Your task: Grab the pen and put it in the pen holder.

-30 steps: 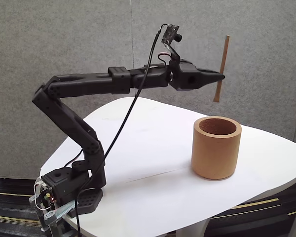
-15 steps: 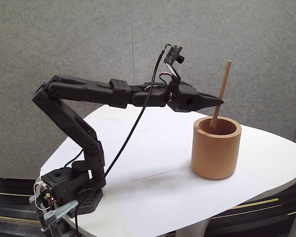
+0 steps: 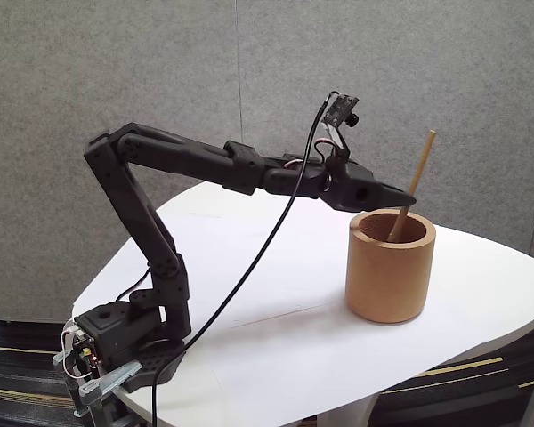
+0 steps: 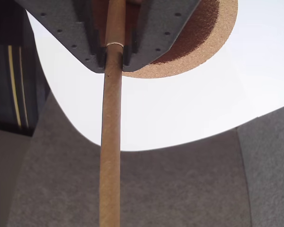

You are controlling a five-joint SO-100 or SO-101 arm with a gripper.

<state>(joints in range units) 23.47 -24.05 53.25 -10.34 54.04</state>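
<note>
The pen (image 3: 423,160), a thin light-brown stick, leans to the right with its lower end inside the pen holder (image 3: 387,280), a thick tan cork-like cup on the right of the white table. My gripper (image 3: 410,201) hovers just above the cup's rim and is shut on the pen's middle. In the wrist view, the dark fingers (image 4: 146,33) clamp the pen (image 4: 110,142), which runs down the frame. The pen holder's cork rim (image 4: 206,40) lies behind them.
The white rounded table (image 3: 276,294) has bare room left of the cup. The arm's base (image 3: 125,342) is clamped at its front left corner. A black cable (image 3: 249,267) hangs from the wrist camera down to the base. A grey partition wall stands behind.
The gripper has come down and slightly right with the pen. The pen's lower end went from above the cup to inside it, and the pen now leans more.
</note>
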